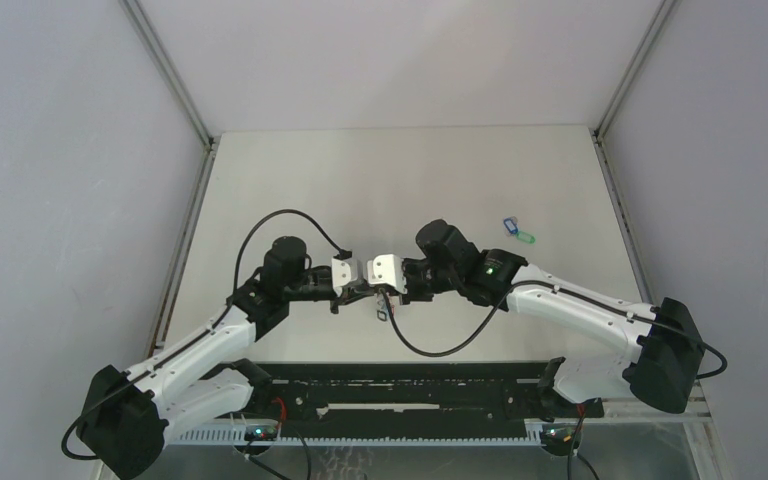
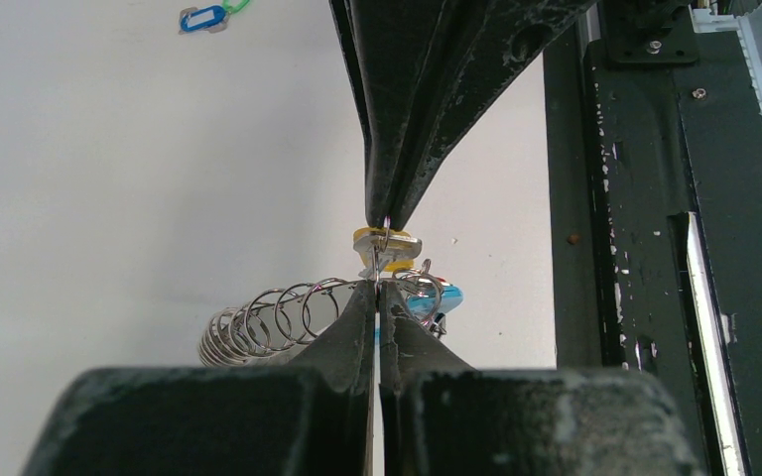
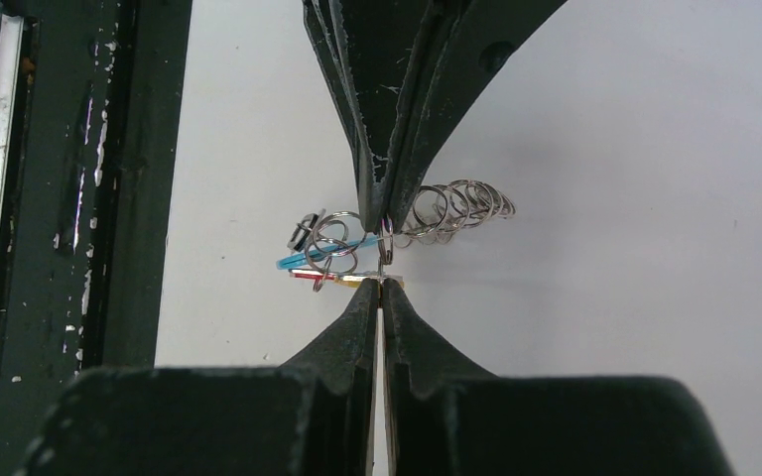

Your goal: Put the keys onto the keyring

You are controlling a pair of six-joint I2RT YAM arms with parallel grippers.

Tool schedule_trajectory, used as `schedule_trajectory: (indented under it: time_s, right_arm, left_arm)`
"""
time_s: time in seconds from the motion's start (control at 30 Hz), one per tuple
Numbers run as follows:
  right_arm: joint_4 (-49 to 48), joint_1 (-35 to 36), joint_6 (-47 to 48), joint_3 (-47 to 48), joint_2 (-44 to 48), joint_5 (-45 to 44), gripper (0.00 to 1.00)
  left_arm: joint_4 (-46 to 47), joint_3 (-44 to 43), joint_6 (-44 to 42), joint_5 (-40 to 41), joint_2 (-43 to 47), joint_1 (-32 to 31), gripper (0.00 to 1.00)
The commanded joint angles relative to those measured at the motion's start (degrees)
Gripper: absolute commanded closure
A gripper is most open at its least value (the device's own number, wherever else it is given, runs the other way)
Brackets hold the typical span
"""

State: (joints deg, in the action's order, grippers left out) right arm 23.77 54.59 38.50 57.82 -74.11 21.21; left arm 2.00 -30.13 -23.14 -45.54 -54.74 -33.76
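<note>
Left pincer (image 2: 377, 290) clamps keyring (image 2: 263, 322); right pincer (image 3: 381, 286) clamps yellow key (image 2: 369, 238).

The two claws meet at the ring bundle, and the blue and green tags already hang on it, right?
No: the blue and green tags lie on the table, apart from the ring bundle; the top external view shows it.

Robot lab test cell. Plain white walls (image 1: 60, 150) on aluminium frame posts (image 1: 165, 70) box in a bare white counter (image 1: 290, 180). Two arms, left (image 1: 200, 345) and right (image 1: 580, 305), bolted to a scuffed black mounting rail (image 1: 410, 395), with loose black cables (image 1: 440, 350) and lit green status LEDs (image 1: 487, 270).
</note>
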Motion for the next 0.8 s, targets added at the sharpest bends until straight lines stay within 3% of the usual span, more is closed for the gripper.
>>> schedule_trajectory:
  time_s: [0.0, 0.77]
  right_arm:
    - [-2.33, -0.32, -1.66, 3.08, 0.51, 0.29, 1.0]
    - [3.86, -0.27, -2.46, 5.86, 0.39, -0.17, 1.0]
  left_arm:
    - [1.96, -3.21, -1.08, -2.01, 1.08, -0.3, 1.0]
    - [1.22, -3.27, -1.77, -2.25, 1.25, -0.44, 1.0]
